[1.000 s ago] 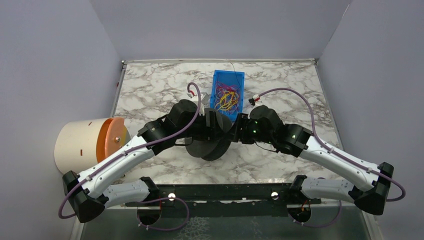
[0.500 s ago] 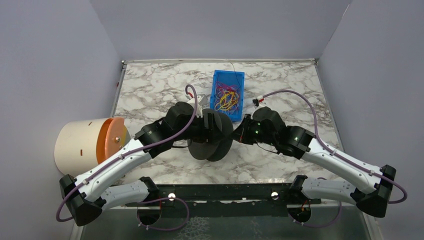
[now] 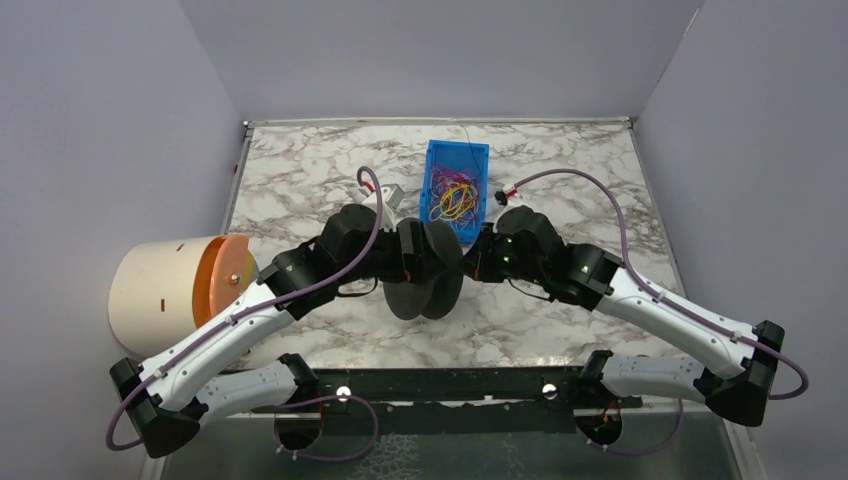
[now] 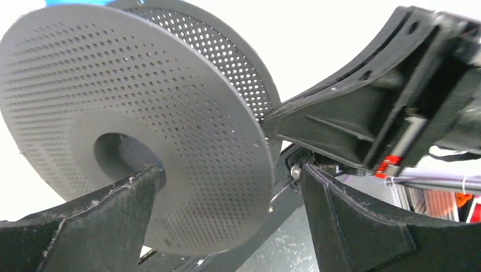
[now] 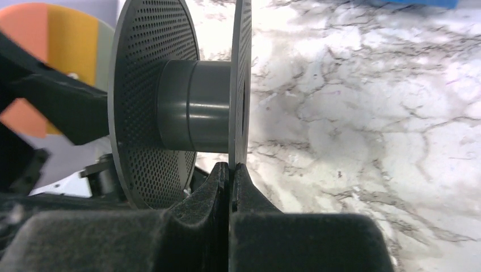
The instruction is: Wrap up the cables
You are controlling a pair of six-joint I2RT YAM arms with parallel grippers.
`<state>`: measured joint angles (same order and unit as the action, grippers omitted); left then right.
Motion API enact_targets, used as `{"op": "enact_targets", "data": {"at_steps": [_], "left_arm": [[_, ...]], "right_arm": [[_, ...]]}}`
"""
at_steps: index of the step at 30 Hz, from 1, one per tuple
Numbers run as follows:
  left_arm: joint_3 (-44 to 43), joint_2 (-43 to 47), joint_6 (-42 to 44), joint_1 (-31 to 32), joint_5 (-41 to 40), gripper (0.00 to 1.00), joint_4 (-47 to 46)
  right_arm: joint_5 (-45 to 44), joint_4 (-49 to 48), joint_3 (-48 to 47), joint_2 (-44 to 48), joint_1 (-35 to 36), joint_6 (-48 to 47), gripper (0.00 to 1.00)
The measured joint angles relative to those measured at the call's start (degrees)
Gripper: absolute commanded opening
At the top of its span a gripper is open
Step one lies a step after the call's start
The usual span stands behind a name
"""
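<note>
Cables (image 3: 455, 197) lie tangled in the blue bin (image 3: 456, 153), upper centre of top view. My right gripper (image 5: 230, 170) is clamped on the black spool (image 5: 187, 107) rim at mid-frame. My left gripper (image 4: 227, 187) has fingers spread apart around the spool.

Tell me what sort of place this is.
Probably a robot test cell in a lab: a marble-patterned table boxed in by plain lavender walls, a left arm and right arm bolted at its near edge, and a blue bin of coloured cables.
</note>
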<state>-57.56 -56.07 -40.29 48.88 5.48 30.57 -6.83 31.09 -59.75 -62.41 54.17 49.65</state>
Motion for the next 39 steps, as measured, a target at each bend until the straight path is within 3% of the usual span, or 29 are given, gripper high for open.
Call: {"op": "enact_targets", "data": {"at_steps": [13,23,39], "left_arm": [[-9.6,-0.3,0.9,0.0,-13.2,0.99,13.0],[-17.1,-6.5,2.6,0.0,-20.7,0.99,20.6],[-20.8,-16.6,6.3,0.0,-25.1,0.89,21.6]], "right_arm": [[-5.9,4.9,-8.2,-9.5,0.7,-7.3,0.01],[-23.3,13.8,-20.3,-20.4,10.1,-7.8,0.01],[-33.3,17.0,-20.8,-21.0,12.6,-3.8,0.01]]}}
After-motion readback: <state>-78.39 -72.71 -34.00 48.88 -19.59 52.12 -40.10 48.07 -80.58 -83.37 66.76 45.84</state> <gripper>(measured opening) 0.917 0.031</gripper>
